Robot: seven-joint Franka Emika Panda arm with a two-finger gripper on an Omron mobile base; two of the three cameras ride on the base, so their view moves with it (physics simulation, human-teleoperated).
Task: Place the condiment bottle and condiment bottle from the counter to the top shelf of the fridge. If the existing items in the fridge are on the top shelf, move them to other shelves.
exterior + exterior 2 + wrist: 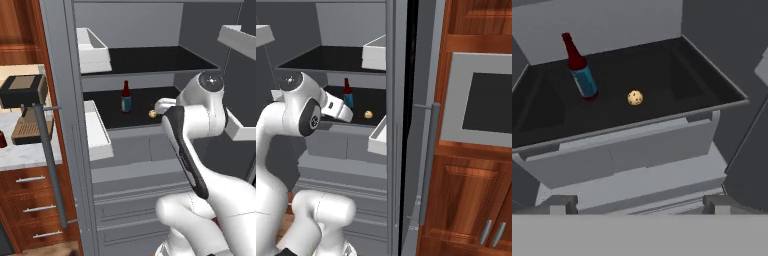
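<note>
Red-capped bottle (579,70) stands upright on the fridge's lower shelf (662,80), not the top shelf (160,59), near a small round item (635,97); pincer (639,204) looks apart and empty, and a careless reach could tip the bottle.

Fridge (150,165) open. Bottle (126,97) upright on the second shelf (145,107), toward the left; a cookie (152,113) lies on the same shelf, right of the bottle and nearer the front edge, apart from it. Top shelf (160,59) above. Drawers (632,150) directly below the second shelf.
</note>
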